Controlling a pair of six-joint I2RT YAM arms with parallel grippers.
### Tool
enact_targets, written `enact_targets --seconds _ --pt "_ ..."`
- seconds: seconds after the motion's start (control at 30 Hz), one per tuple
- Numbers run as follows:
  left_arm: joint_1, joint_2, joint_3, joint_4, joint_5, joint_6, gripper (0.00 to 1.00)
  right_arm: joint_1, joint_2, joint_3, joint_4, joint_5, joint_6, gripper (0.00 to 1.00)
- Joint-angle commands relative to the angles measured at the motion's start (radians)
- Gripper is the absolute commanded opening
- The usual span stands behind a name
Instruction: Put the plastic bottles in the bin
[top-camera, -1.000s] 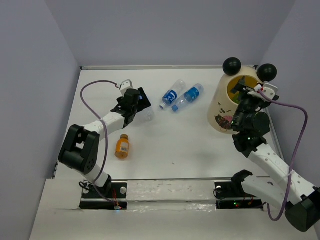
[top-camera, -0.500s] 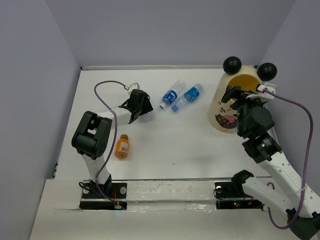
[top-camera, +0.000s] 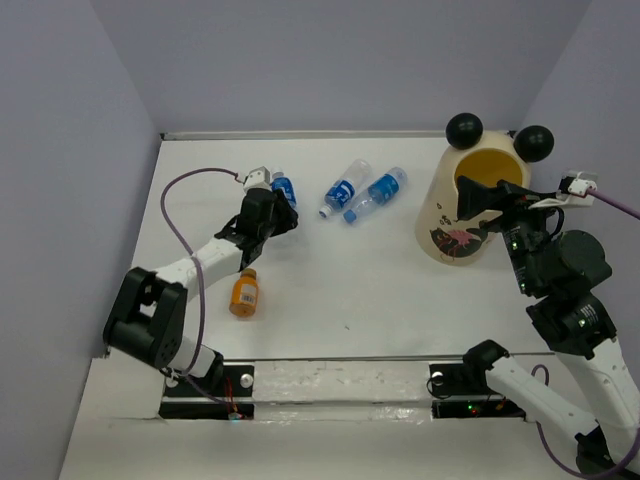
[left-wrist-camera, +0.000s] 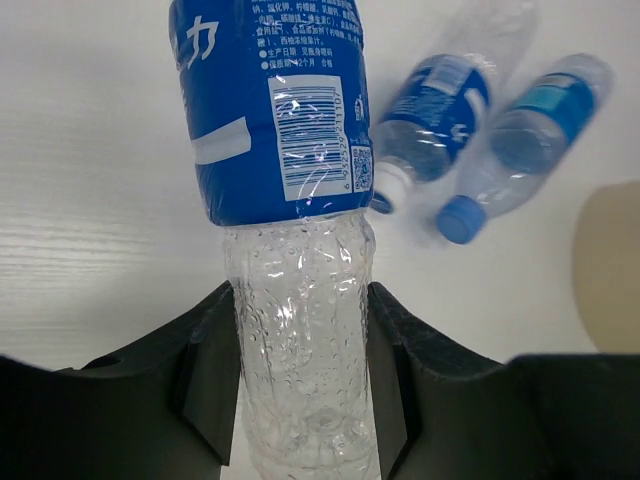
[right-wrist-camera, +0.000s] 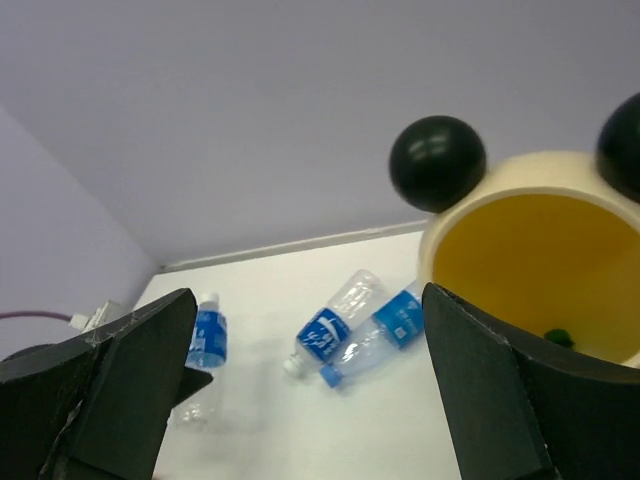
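The clear, dimpled plastic bottle (left-wrist-camera: 300, 380) is carrying a deep blue wrap label with white lettering, a white stripe and a white barcode panel. A second clear plastic bottle (top-camera: 345, 187) is showing a blue label and a white cap. A third clear plastic bottle (top-camera: 380, 190) is showing a lighter blue label and a blue cap. The short orange plastic bottle (top-camera: 245, 292) is appearing orange overall. The tall cylindrical cream-yellow bin (top-camera: 440, 195) is showing a deeper yellow interior, two black ball ears and a dark-and-pink side print. The flat table surface (top-camera: 350, 280) is appearing white.
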Motion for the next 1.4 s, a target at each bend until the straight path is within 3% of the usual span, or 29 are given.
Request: enact_targets --seconds 0.0,0.07,0.1,0.13,0.23,0.4,0.77,0.8,0.83,0.93,0.97,1.07,1.17,1.2,1.23,1.37 --pt "-0.089 -0.258 -0.04 0.079 0.031 0.058 0.31 -0.004 0.041 0.04 -0.08 -0.293 0.112 1.0" --pt "-0.159 -0.345 -0.047 0.095 0.076 0.099 0.31 -0.004 0.086 0.025 -0.053 -0.499 0.165 1.0" --pt "-0.186 -0.367 -0.047 0.101 0.099 0.118 0.31 -0.004 0.103 0.01 -0.027 -0.501 0.184 1.0" --pt "-0.21 -0.399 -0.046 0.112 0.148 0.147 0.32 -0.004 0.12 -0.027 0.039 -0.63 0.202 1.0" --pt "-0.288 -0.425 -0.038 0.148 0.263 0.161 0.32 -0.004 0.186 -0.062 0.143 -0.801 0.261 1.0" --pt "-0.341 -0.447 -0.044 0.214 0.399 0.149 0.32 0.014 0.241 -0.081 0.182 -0.808 0.264 1.0" --pt "-0.44 -0.413 -0.015 0.234 0.538 0.219 0.35 0.069 0.377 -0.122 0.303 -0.834 0.315 0.98" --pt "-0.442 -0.421 -0.018 0.23 0.527 0.224 0.36 0.078 0.37 -0.124 0.314 -0.82 0.319 0.93" --pt "-0.442 -0.427 -0.021 0.228 0.519 0.225 0.41 0.078 0.362 -0.125 0.329 -0.787 0.319 0.8" --pt "-0.442 -0.457 -0.044 0.217 0.441 0.228 0.68 0.078 0.309 -0.119 0.322 -0.644 0.295 0.54" --pt "-0.442 -0.468 -0.053 0.21 0.415 0.228 0.83 0.078 0.293 -0.104 0.299 -0.595 0.283 0.43" --pt "-0.442 -0.474 -0.053 0.146 0.264 0.227 0.98 0.078 0.246 -0.043 0.196 -0.402 0.214 0.37" --pt "-0.441 -0.447 -0.011 0.052 0.092 0.215 0.99 0.078 0.209 0.019 0.092 -0.108 0.091 0.35" --pt "-0.44 -0.432 0.005 0.032 0.044 0.215 0.99 0.078 0.2 0.029 0.091 -0.107 0.06 0.35" --pt "-0.437 -0.416 0.017 0.012 0.009 0.215 0.99 0.078 0.187 0.037 0.07 0.015 0.036 0.35" --pt "-0.411 -0.306 0.092 -0.033 -0.102 0.224 0.99 0.078 0.126 0.042 0.067 0.255 -0.099 0.34"
